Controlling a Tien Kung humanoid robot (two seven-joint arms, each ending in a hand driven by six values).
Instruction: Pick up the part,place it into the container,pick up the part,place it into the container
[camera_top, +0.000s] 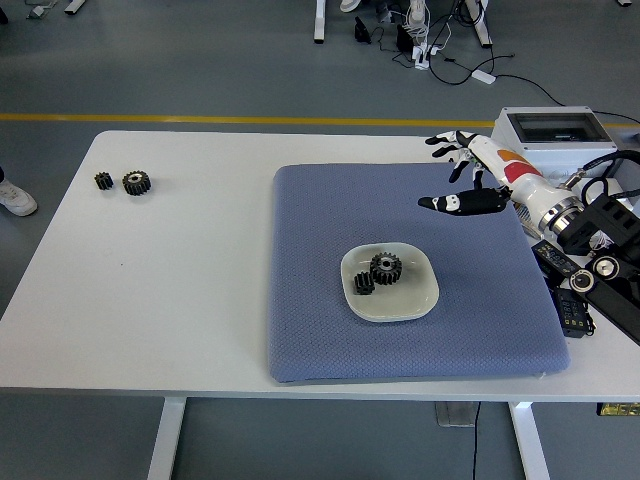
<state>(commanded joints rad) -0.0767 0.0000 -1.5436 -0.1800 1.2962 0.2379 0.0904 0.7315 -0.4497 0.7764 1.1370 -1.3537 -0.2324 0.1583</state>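
Note:
A white bowl (415, 305) sits on the blue mat (310, 250) and holds two black gears: a larger one (385, 267) and a smaller one (364, 284) at its left. My right hand (455, 172) hovers above the mat's far right corner, well away from the bowl, with its fingers spread and nothing in them. Two more black gears lie at the table's far left: a small one (103, 181) and a bigger one (136, 182) beside it. My left arm is not in view.
A grey-white box (552, 138) stands at the far right behind my right arm, with cables and small devices (570, 310) along the table's right edge. A person's shoe (15, 199) shows at the left edge, off the table.

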